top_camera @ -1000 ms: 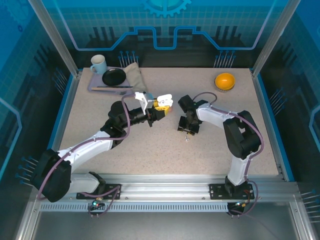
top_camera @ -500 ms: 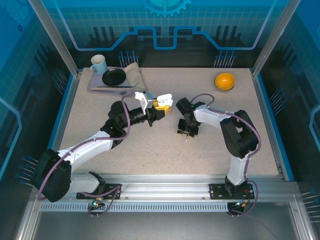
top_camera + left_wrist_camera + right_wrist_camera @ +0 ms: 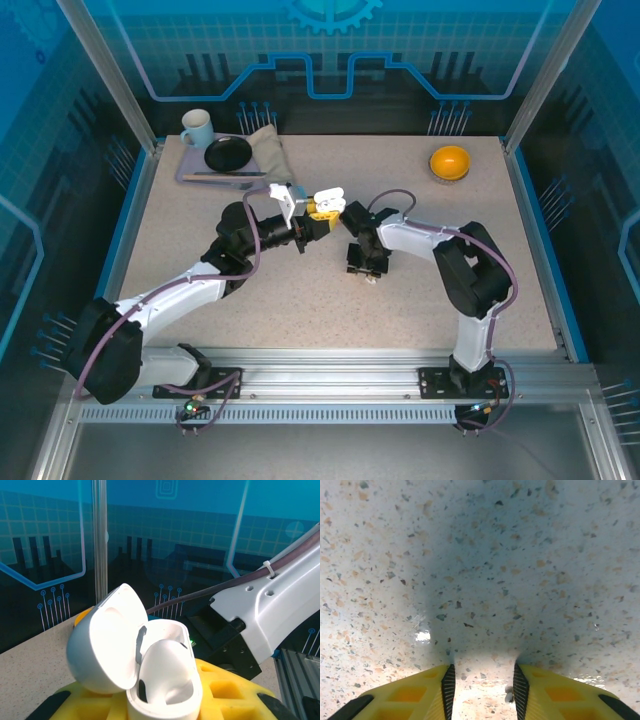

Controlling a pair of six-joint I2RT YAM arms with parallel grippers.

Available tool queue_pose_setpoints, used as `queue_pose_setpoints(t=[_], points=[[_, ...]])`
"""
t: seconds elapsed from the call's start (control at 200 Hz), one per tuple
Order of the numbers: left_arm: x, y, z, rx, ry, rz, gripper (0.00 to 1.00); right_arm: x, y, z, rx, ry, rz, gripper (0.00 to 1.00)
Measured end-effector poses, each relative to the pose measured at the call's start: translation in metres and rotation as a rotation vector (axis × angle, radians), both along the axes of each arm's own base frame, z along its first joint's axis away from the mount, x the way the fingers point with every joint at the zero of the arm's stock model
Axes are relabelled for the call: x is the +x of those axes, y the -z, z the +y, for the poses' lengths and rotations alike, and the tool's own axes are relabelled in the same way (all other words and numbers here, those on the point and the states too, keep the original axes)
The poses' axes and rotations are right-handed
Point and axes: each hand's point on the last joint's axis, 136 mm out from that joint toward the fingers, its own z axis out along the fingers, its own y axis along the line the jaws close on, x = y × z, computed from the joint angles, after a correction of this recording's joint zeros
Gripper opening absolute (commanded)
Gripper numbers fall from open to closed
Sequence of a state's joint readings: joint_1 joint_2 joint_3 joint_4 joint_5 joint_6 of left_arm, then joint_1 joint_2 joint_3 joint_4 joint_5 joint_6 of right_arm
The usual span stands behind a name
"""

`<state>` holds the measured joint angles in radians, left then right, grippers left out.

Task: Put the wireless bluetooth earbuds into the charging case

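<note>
At the left wrist, the glossy white rounded charging case (image 3: 150, 670) is shown open, clenched by the left end effector (image 3: 323, 209). Overhead, a tiny pale earbud (image 3: 371, 281) is seen on the speckled bench (image 3: 300, 300) beneath the released right end effector (image 3: 482, 690).

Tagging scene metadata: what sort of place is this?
Probably a lab robot test cell: silver aluminium frame posts, blue circuit-print wall panels, and a speckled beige tabletop with a slotted metal mounting rail at its near edge.

Speckled beige table (image 3: 300, 290), grey tray (image 3: 190, 168) set at the upper left, orange bowl (image 3: 449, 162) placed at the upper right.
</note>
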<state>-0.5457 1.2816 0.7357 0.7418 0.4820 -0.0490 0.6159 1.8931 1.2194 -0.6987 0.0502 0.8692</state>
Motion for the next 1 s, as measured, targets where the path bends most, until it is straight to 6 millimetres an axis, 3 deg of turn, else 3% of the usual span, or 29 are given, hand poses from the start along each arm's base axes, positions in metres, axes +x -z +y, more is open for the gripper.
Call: queue_pose_setpoints(t=[0.46, 0.635, 0.72, 0.85, 0.935, 1.0], points=[[-0.001, -0.002, 0.002, -0.005, -0.010, -0.006, 0.00, -0.017, 0.000, 0.018, 0.006, -0.073, 0.014, 0.38], [-0.002, -0.005, 0.004, -0.009, -0.015, -0.011, 0.00, -0.038, -0.003, 0.014, 0.023, -0.092, 0.050, 0.39], [-0.002, -0.007, 0.004, -0.010, -0.017, -0.018, 0.00, -0.044, -0.014, 0.011, 0.040, -0.078, 0.044, 0.41], [-0.002, -0.008, 0.006, -0.012, -0.024, -0.022, 0.00, -0.043, -0.050, 0.008, 0.086, -0.004, -0.026, 0.52], [-0.002, -0.008, 0.006, -0.011, -0.027, -0.024, 0.00, -0.044, -0.069, -0.004, 0.074, 0.093, -0.059, 0.56], [-0.001, -0.008, 0.006, -0.011, -0.031, -0.024, 0.00, -0.047, -0.073, -0.016, 0.036, 0.177, -0.056, 0.58]])
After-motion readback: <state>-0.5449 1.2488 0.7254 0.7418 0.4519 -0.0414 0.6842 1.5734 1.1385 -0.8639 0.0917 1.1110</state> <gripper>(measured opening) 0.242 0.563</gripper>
